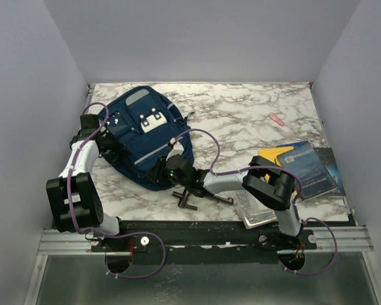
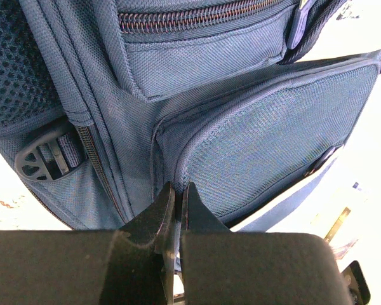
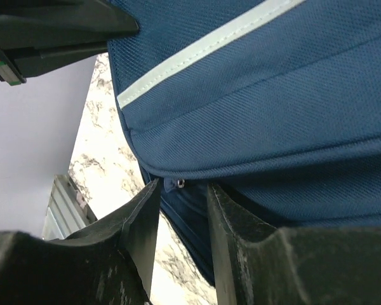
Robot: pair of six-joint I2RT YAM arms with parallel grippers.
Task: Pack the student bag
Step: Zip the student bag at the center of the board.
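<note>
Where walls (image 1: pixel 197 38) rise — marbled table (image 1: pixel 241 114) (veined) holds bag (image 1: pixel 143 136).

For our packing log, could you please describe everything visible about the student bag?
The student bag is a large navy woven-fabric backpack with light grey trim stripes, white buckle patches, a closed zip and a mesh pocket. It lies flat, front up, on the left of the marble table. The shut left end effector meets its side seam; the right end effector, jaws apart, straddles its near edge.
</note>
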